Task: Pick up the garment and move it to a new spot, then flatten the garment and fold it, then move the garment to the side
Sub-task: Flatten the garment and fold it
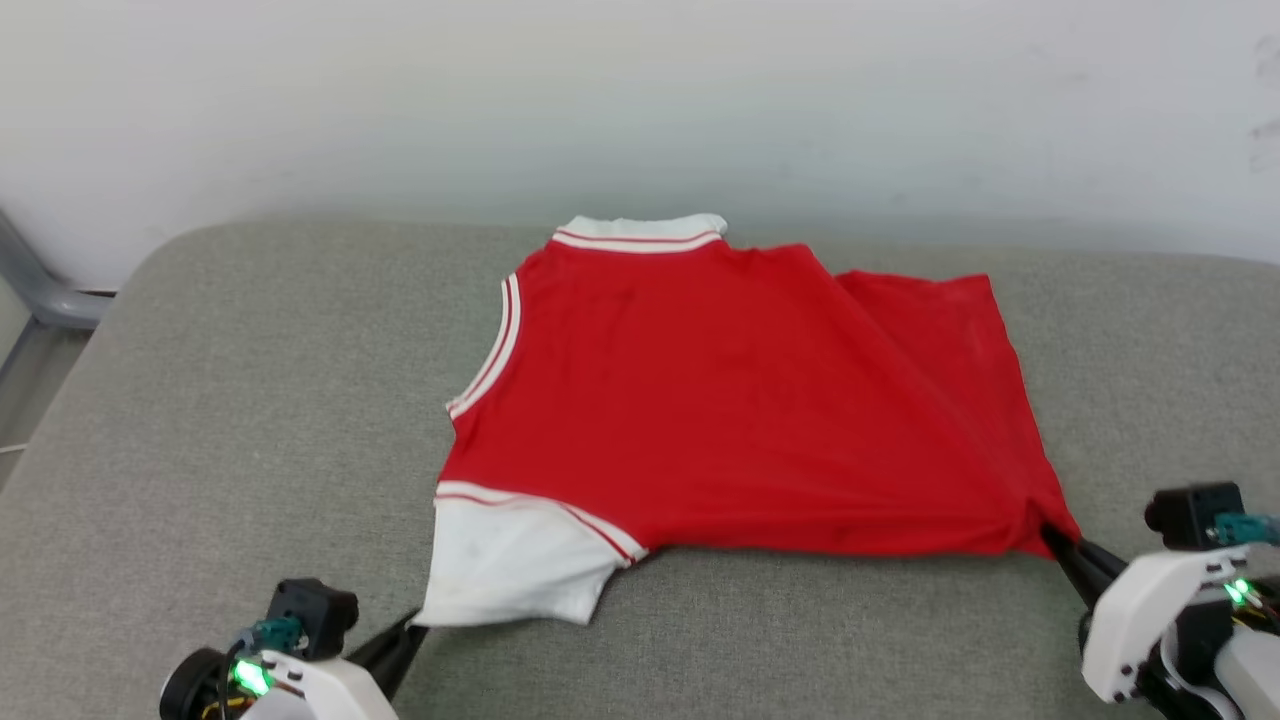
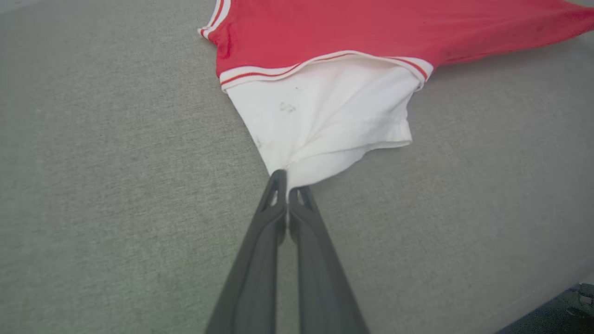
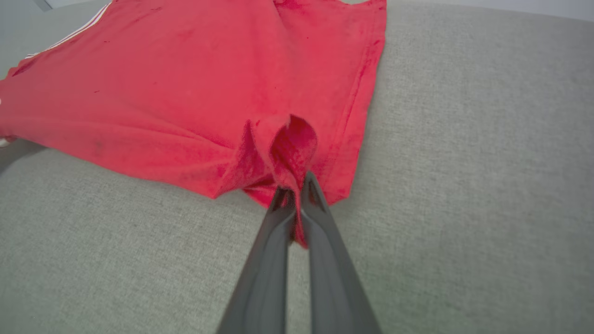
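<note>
The garment (image 1: 720, 400) lies plain red side up on the grey cushion, collar to the left, hem to the right. Its near white sleeve (image 1: 510, 555) points toward me; the far sleeve shows as a white strip at the back. My left gripper (image 1: 415, 628) is shut on the tip of the near sleeve (image 2: 320, 116), the fingertips pinching white cloth in the left wrist view (image 2: 288, 181). At the near hem corner my right gripper (image 1: 1052, 535) is shut on bunched red fabric (image 3: 292, 148), which puckers between the fingers (image 3: 295, 185). The cloth between both grips is pulled taut.
The grey upholstered surface (image 1: 250, 400) runs wide to the left and right of the garment, with a pale wall behind it. A grey metal frame (image 1: 40, 290) shows at the far left edge. The cushion's edge drops off at the lower right of the left wrist view (image 2: 557, 297).
</note>
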